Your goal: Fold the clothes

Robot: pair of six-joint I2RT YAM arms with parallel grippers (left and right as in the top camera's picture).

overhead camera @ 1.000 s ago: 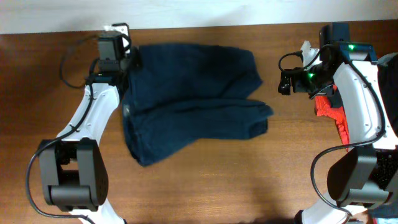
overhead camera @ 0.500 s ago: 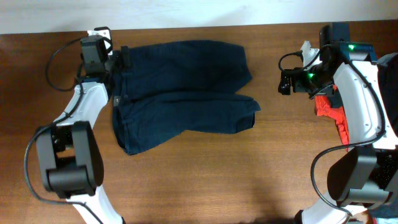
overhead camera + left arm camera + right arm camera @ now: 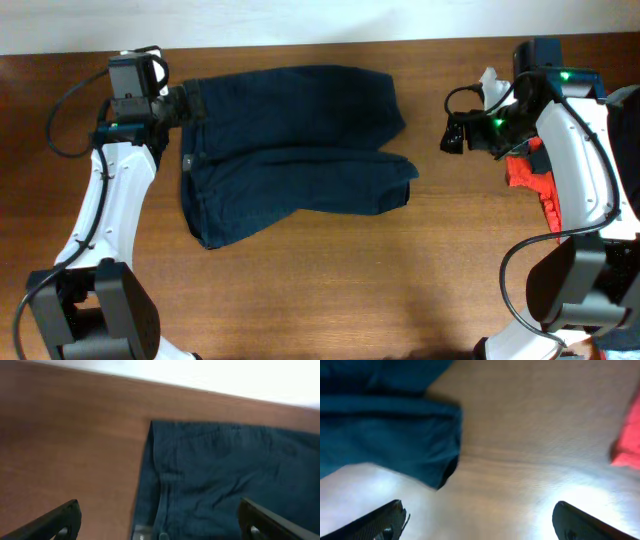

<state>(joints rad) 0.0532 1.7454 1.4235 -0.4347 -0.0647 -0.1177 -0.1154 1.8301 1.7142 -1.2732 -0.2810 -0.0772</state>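
Observation:
Dark navy-blue shorts [image 3: 290, 150] lie flat on the brown table [image 3: 330, 290], waistband to the left, two legs pointing right. My left gripper [image 3: 190, 103] hovers open at the waistband's far corner. In the left wrist view the shorts [image 3: 225, 475] and waistband lie under the left gripper [image 3: 160, 527], whose fingers [image 3: 55, 522] are spread wide and hold nothing. My right gripper [image 3: 452, 135] stands open to the right of the legs. The right wrist view shows a leg end [image 3: 385, 425] ahead of the right gripper [image 3: 480, 525], with bare wood between its fingertips [image 3: 585, 522].
An orange-red garment [image 3: 535, 185] lies by the right arm at the table's right edge, also seen in the right wrist view as the orange-red garment [image 3: 627, 440]. A white piece is part of the right gripper. A white wall borders the table's far edge [image 3: 330, 42].
The left gripper dragged the shorts to the left by the waistband, then opened and let go; its arm has drawn back leftward. The shorts now lie flatter. The right arm barely moved.

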